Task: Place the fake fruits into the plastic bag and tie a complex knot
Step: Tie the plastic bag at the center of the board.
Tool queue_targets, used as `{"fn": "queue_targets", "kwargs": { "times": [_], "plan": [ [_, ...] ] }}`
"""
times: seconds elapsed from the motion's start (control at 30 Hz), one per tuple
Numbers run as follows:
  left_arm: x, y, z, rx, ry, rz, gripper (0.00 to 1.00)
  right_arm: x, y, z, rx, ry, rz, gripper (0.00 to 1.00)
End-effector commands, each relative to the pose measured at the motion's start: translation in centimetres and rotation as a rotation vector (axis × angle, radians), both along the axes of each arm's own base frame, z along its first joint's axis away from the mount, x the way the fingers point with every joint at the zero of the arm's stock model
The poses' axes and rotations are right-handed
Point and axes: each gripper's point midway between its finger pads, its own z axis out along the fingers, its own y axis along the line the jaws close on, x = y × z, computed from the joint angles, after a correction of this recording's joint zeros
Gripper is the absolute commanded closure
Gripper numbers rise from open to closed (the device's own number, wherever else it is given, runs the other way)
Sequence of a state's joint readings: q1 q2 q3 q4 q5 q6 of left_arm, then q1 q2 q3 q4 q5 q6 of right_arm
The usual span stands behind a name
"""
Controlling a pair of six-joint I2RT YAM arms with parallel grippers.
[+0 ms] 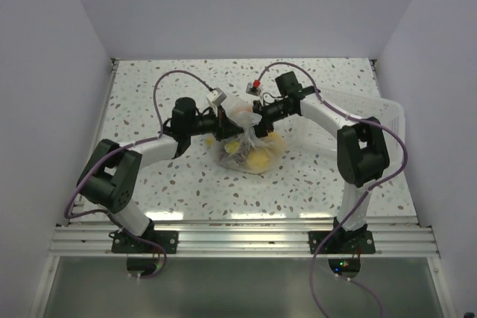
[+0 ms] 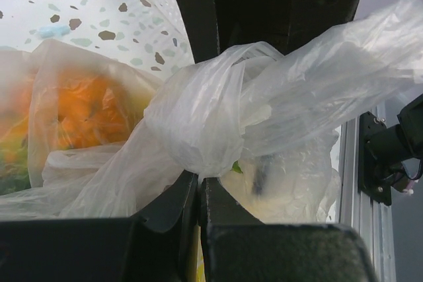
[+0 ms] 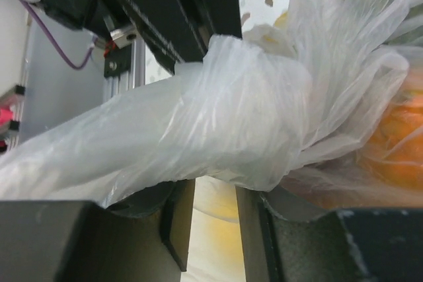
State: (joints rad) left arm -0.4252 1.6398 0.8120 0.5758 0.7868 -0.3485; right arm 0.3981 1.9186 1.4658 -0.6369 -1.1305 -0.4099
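Top external view: plastic bag holding fake fruits sits mid-worktop; my left tool is clamped on its neck beside the knot; my right tool is right beside it, jaws opening, plastic draped across.

Top external: high above, behind black arm bases, looking down and forward. Thin transparent crinkly plastic bag far off, small, mid-frame.
Left wrist: pressed close at bag's left side, facing twisted whitish plastic knot.
Right wrist: equally close at bag's right side, facing same knot.
All three views share bag; wrist views share knot.
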Motion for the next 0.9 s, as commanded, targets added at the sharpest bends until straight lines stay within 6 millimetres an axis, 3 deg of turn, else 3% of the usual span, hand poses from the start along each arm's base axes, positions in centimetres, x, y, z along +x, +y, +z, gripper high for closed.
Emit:
{"fn": "queue_targets", "kwargs": {
  "times": [0.0, 0.1, 0.27, 0.7, 0.87],
  "plan": [
    [1.0, -0.3, 1.5, 0.002, -0.087, 0.017, 1.0, 0.9, 1.2, 3.6, 0.117, -0.053, -0.017, 0.64],
    [-0.6, -0.3, 0.9, 0.007, -0.071, -0.04, 1.0, 1.9, 1.5, 3.7, 0.121, -0.05, -0.032, 0.59],
    [-3.2, -0.8, 0.9, -0.034, -0.062, -0.135, 1.0, 2.3, 1.6, 3.9, 0.114, -0.053, -0.059, 0.37],
    [-2.7, -3.3, 2.8, -0.097, -0.254, -0.179, 1.0, 1.3, 1.9, 2.8, 0.108, 0.005, -0.092, 0.36],
    [-3.9, -4.1, 1.6, -0.088, -0.275, -0.255, 1.0, 1.6, 2.5, 3.8, 0.155, 0.038, -0.09, 0.36]
  ]
}}
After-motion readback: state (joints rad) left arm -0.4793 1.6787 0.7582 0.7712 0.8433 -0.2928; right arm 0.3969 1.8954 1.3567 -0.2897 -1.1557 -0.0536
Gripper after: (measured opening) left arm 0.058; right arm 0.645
